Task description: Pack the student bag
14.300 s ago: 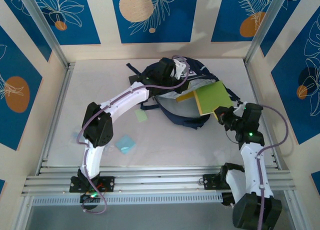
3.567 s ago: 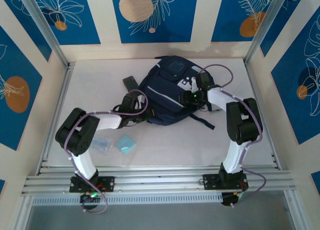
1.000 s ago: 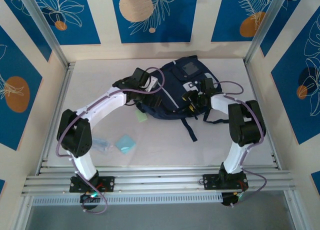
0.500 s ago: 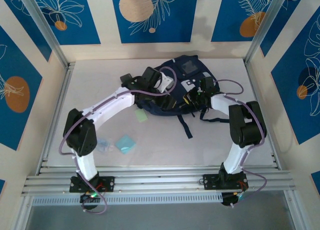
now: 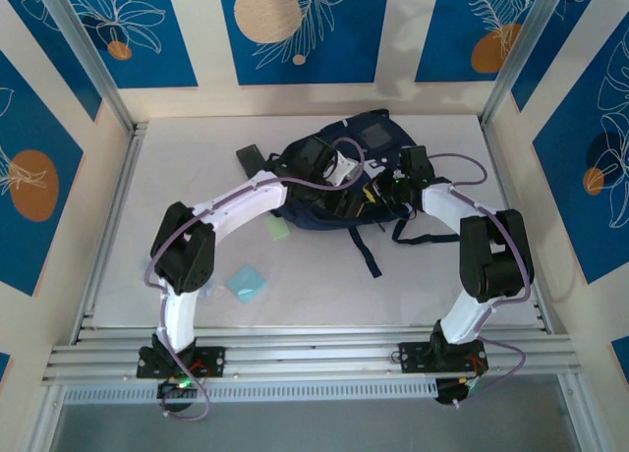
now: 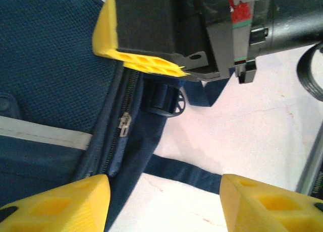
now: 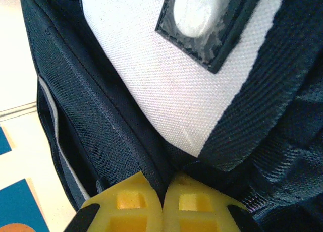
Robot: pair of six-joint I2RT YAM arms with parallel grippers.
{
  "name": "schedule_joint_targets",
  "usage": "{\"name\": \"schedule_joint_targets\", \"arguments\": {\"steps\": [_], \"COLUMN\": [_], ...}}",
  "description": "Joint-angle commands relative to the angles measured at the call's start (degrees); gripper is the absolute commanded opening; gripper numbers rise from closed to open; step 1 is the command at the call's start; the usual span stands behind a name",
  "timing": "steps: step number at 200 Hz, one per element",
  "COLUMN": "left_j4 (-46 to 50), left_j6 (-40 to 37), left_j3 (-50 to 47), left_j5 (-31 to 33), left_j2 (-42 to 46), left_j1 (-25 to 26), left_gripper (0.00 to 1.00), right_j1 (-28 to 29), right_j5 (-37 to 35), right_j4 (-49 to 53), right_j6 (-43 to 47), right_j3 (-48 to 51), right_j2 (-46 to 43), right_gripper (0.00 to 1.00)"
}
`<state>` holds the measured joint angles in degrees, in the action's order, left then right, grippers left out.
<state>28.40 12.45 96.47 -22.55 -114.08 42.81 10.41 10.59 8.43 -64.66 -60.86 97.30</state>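
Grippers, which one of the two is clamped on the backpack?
The right gripper: its yellow fingers are pinched together on a fold of the student bag. The left gripper has its fingers apart above the zipper.

No legible text (any view)

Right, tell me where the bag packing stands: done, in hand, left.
Done: nothing provable; what the student bag holds is hidden. In hand: the right claw is shut on the bag's fabric, the left claw hangs open over the zip pull. Left: probably working that zip; a pale green piece and a teal square lie loose on the table.
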Motion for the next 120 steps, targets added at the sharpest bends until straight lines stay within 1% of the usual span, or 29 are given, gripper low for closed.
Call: {"name": "schedule_joint_targets", "arguments": {"steps": [1, 19, 51, 89, 120], "left_j4": [-1.8, -2.5, -1.2, -0.8, -5.5], "left_j6": [5.2, 7.7, 9.8, 10.6, 12.8], "left_j3": [-1.6, -2.5, -2.2, -1.8, -2.4], "left_j5": [-3.1, -2.2, 0.9, 7.3, 12.9], "left_j2": [-0.8, -1.6, -3.3, -5.5, -8.4], "left_j1": [1.0, 1.0, 1.0, 1.0, 1.0], "left_gripper": [0.57, 0.54, 0.54, 0.58, 0.58], "right_j1": [-0.1, -0.1, 0.1, 0.5, 1.2], "right_j5": [2.8, 3.0, 2.9, 3.2, 3.5], "right_j4": [-3.5, -3.8, -4.4, -6.1, -7.5], "right_j6": [-0.9, -1.2, -1.7, -2.8, -3.9], "right_j3": [-3.5, -3.5, -2.9, -1.8, -1.2], "right_j2": [-2.4, -2.5, -2.9, -3.4, -3.9], "right_gripper": [0.0, 0.0, 0.0, 0.0, 0.0]}}
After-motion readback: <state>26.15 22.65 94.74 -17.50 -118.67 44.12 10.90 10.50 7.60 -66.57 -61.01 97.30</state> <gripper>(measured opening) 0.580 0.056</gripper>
